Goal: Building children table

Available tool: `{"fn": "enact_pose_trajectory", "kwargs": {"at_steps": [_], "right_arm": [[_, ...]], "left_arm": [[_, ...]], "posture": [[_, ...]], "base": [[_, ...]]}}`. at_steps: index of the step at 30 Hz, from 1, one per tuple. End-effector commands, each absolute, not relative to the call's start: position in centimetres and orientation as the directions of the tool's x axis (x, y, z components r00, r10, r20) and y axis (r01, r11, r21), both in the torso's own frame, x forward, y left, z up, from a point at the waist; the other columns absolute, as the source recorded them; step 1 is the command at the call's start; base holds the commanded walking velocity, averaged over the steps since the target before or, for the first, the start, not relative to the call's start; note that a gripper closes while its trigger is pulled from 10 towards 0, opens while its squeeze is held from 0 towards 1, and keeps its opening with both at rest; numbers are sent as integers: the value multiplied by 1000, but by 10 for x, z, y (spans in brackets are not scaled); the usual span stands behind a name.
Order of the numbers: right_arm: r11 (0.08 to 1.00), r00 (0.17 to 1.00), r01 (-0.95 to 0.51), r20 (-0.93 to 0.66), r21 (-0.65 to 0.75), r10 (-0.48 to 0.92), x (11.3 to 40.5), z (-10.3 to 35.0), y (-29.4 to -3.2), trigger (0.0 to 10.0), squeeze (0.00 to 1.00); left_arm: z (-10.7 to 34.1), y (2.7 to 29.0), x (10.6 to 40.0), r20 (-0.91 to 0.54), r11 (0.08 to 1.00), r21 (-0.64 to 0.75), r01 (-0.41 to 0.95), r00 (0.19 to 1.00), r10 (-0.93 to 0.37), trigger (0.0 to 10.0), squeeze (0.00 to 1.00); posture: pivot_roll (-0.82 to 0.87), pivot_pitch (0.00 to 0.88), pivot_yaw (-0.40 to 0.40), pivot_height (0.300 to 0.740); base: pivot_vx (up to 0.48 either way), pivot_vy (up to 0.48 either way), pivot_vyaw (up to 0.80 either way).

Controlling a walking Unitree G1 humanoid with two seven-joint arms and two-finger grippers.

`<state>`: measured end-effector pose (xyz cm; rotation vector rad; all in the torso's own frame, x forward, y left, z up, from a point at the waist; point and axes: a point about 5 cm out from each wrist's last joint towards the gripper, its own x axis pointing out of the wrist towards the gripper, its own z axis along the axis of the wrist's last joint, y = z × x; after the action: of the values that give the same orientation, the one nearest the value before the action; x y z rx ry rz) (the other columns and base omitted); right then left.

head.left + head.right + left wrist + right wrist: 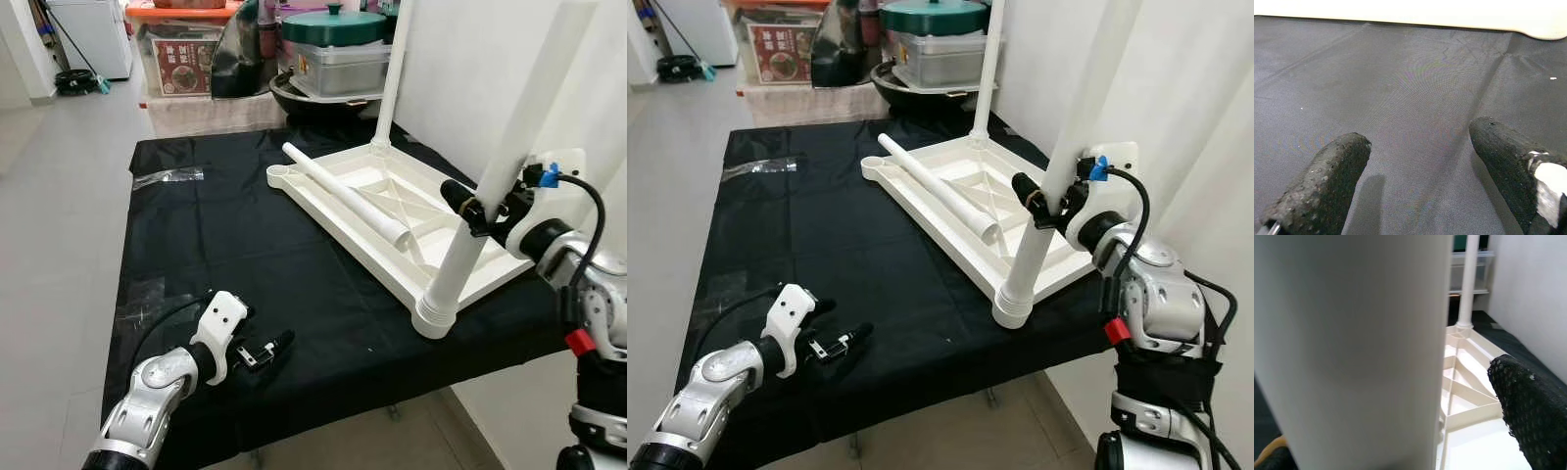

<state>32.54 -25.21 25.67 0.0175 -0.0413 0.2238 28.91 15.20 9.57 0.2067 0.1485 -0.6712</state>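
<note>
My right gripper [474,209] is open around the near upright leg [487,201], while the loose leg [345,196] lies on the tabletop [392,211], running 10-to-4, at 1 o'clock from my open, empty left gripper [266,351].

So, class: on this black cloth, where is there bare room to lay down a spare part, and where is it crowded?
Free: the wide stretch of black cloth between the plastic wrapper, the upturned tabletop and the left gripper at the near edge. Crowded: the right side, where the tabletop carries a loose leg, a far upright leg, and the near leg between the open right gripper's fingers.
</note>
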Motion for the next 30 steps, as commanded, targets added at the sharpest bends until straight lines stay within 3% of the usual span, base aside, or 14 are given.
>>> {"fn": "enact_pose_trajectory", "kwargs": {"at_steps": [1,15,17,18,19,20,23,24,26,27,28,30], "right_arm": [[978,977,-209,46,23,208,325,256,-260,10000,0],[928,926,-373,52,-18,373,325,251,-265,10000,0],[926,925,-376,49,-21,376,325,250,-266,9608,0],[926,925,-376,46,-24,377,326,249,-266,8392,0],[925,924,-378,42,-26,379,326,247,-267,8392,0],[922,921,-387,41,-27,388,326,246,-268,9137,0],[915,914,-402,43,-27,403,326,245,-268,8667,0],[913,912,-406,41,-29,407,327,244,-269,5529,0],[912,911,-408,40,-31,409,327,243,-269,5529,0],[912,911,-409,39,-34,410,327,243,-270,2039,0],[912,911,-409,39,-35,410,327,242,-270,0,0],[910,909,-413,42,-37,414,327,243,-271,0,0]], "left_arm": [[95,153,288,-211,756,150,637,768,-605,10000,0],[95,155,288,-215,757,153,635,769,-602,10000,0],[95,155,288,-215,757,153,635,770,-601,10000,0],[95,155,288,-214,758,154,634,770,-601,10000,0],[95,155,288,-214,758,154,634,770,-601,10000,0],[95,155,288,-214,758,154,634,771,-600,10000,0],[95,156,288,-214,759,154,633,771,-600,10000,0],[95,156,287,-214,758,155,633,771,-600,10000,0],[95,156,287,-214,758,155,633,771,-600,10000,0],[95,156,287,-214,758,156,633,771,-600,10000,0],[96,156,287,-214,758,156,634,771,-600,10000,0],[96,156,287,-214,758,155,633,771,-600,10000,0]], "posture": [[-49,0,-50,740],[-41,0,-52,740],[-38,0,-53,740],[-38,0,-53,740],[-35,0,-55,740],[-35,0,-55,740],[-35,0,-55,740],[-35,0,-54,740],[-35,0,-54,740],[-33,0,-54,740],[-33,0,-54,740],[-33,0,-54,740]], "base": [[0,0,0],[0,0,0],[0,0,0],[0,0,0],[0,0,0],[0,0,0],[0,0,0],[0,0,0],[0,0,0],[0,0,0],[0,0,0],[0,0,0]]}}
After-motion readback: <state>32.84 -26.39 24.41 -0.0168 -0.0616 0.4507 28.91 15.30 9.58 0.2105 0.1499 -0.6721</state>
